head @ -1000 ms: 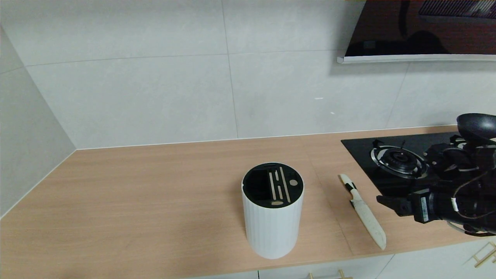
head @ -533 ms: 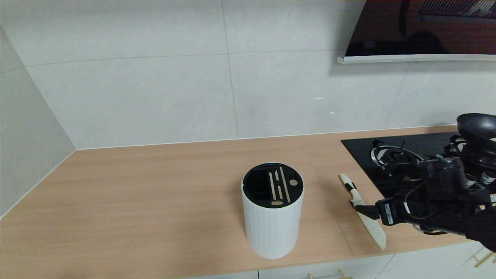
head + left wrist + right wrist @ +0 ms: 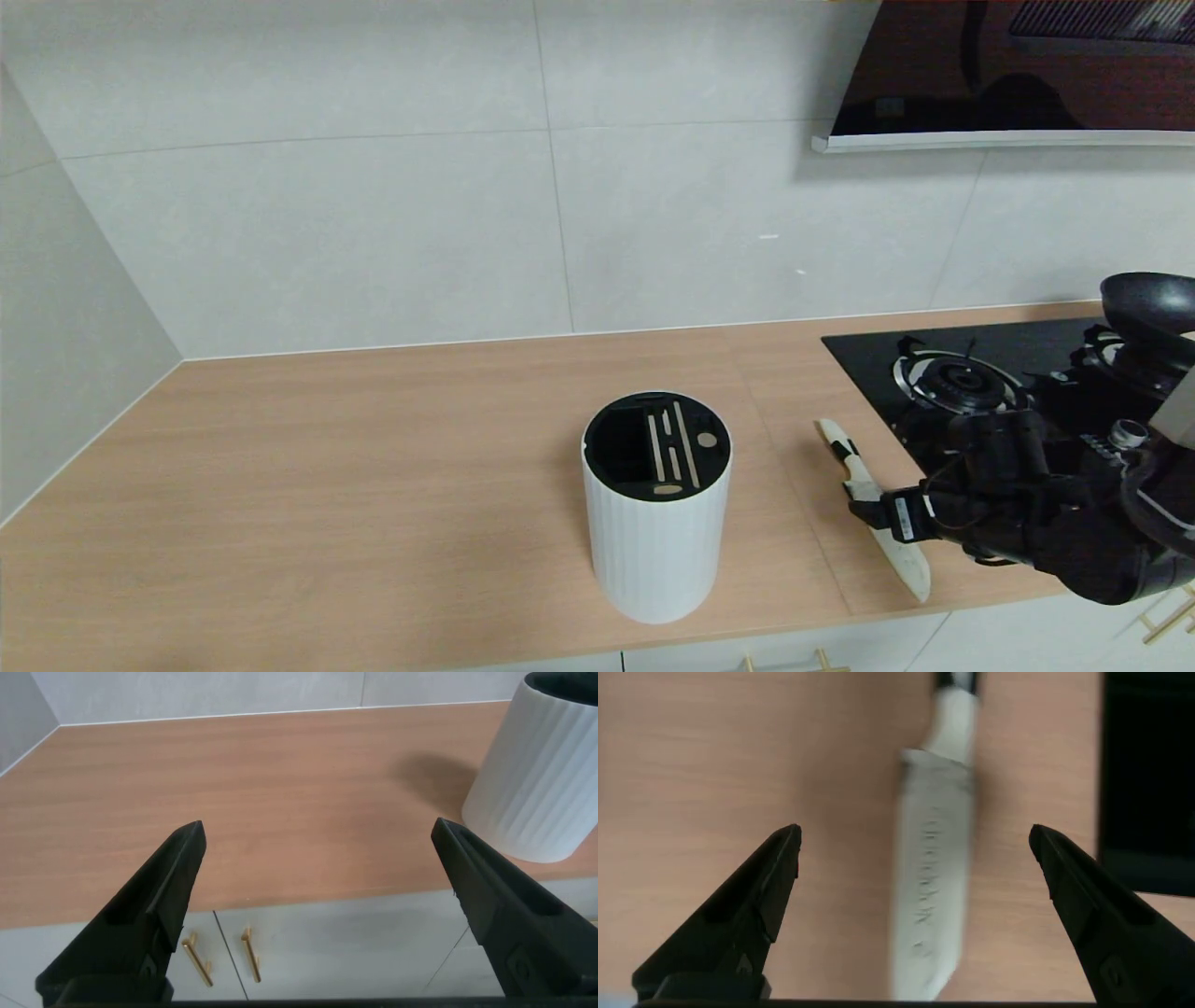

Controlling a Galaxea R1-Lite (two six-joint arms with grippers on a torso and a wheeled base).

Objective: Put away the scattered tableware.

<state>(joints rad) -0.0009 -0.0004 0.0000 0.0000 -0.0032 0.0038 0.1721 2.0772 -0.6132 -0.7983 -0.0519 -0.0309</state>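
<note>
Fingers (image 3: pixel 761 901) of right gripper (image 3: pixel 913 840) spread wide, straddling the knife (image 3: pixel 932 891) from above, evidently aligned to grasp it; left gripper (image 3: pixel 318 831) open, parked in front of the counter.

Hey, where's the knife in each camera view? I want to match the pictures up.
Head view: the knife lies on the counter between the holder and the hob, partly under the right gripper.
Left wrist view: the holder and counter instead.
Right wrist view: the knife is centred, below the open right gripper.
Shared landmark: the hob's black edge beside the knife.
</note>
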